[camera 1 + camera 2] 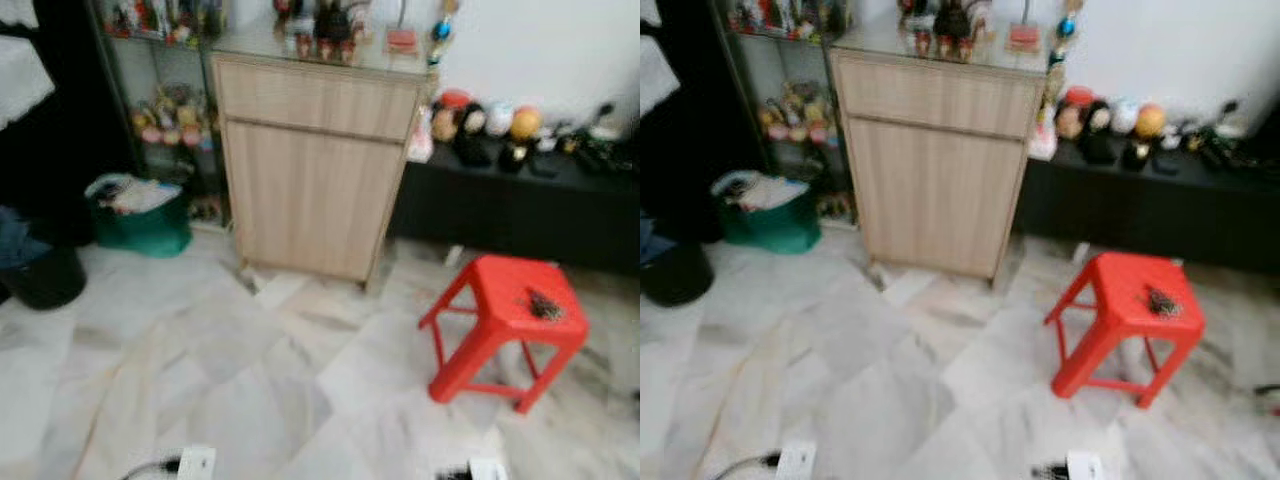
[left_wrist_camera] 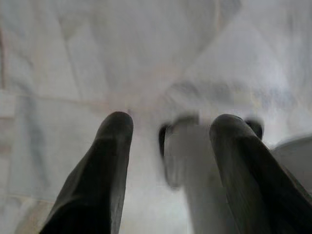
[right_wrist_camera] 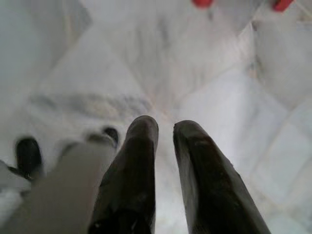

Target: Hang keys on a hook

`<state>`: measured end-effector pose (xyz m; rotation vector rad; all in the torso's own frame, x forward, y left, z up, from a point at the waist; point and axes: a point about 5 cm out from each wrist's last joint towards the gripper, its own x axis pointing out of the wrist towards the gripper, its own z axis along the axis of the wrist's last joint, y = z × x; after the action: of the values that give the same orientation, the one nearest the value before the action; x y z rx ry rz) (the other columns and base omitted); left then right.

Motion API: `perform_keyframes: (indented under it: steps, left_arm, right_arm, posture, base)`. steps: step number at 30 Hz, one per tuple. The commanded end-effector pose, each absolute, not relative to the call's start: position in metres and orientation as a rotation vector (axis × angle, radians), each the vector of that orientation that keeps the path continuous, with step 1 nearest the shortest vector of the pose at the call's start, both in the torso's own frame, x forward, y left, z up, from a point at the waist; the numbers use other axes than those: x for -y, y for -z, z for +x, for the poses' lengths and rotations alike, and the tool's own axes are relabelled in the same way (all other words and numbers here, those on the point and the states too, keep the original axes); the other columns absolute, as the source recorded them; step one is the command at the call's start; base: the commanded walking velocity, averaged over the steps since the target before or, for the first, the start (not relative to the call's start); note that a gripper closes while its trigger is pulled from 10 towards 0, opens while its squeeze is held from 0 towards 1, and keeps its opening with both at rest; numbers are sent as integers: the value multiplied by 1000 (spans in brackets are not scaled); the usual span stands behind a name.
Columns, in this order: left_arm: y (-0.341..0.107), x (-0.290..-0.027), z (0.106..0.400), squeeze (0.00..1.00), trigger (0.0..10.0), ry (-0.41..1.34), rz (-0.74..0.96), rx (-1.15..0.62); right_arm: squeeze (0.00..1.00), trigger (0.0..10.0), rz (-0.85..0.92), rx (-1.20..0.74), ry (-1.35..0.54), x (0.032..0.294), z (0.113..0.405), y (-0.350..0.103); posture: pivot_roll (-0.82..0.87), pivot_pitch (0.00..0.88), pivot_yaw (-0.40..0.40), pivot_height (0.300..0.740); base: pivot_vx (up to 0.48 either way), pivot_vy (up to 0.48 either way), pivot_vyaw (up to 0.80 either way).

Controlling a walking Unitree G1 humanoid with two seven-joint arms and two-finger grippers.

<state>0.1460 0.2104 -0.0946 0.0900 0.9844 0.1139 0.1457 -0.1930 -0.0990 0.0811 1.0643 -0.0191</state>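
We see the keys (image 1: 545, 305) as a small dark bunch lying flat on the seat of the red stool (image 1: 500, 285), close to its right edge and nearer the near right corner. They look blurred, so we cannot make out single keys.

We can read no text, label, brand, number or sign anywhere in these pictures. The small items on top of the wooden cabinet (image 1: 318, 160) and along the black shelf (image 1: 520, 200), far ahead of both grippers, are too blurred for us to make out any lettering. The white blocks (image 1: 196, 462) on our arms show us no legible marks either.
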Motion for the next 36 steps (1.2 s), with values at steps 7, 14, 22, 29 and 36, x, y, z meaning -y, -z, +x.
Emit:
perform_keyframes:
  steps: [7,14,22,29,36]
  left_arm:
    - [97,-207,142,0,10000,-102,90,-1008]
    - [97,-208,143,0,10000,-111,83,-1004]
    - [96,-206,144,0,10000,-113,75,-1000]
    - [96,-205,145,0,10000,-122,59,-984]
    - [87,-206,153,0,10000,-180,23,-812]
  right_arm:
    - [0,10000,114,-1069,59,198,139,101]
    - [0,10000,120,-1064,74,199,140,100]
    - [0,10000,102,-1066,61,200,141,100]
    - [0,10000,101,-1049,64,200,143,99]
    - [0,10000,118,-914,150,205,150,93]
  posture:
    - [79,0,-64,715]
    - [74,0,-65,715]
    - [72,0,-67,715]
    - [66,0,-66,715]
    - [57,0,-56,715]
  base:
    - [0,-384,0]
    - [0,-384,0]
    - [0,-382,0]
    - [0,-214,0]
    - [0,0,0]
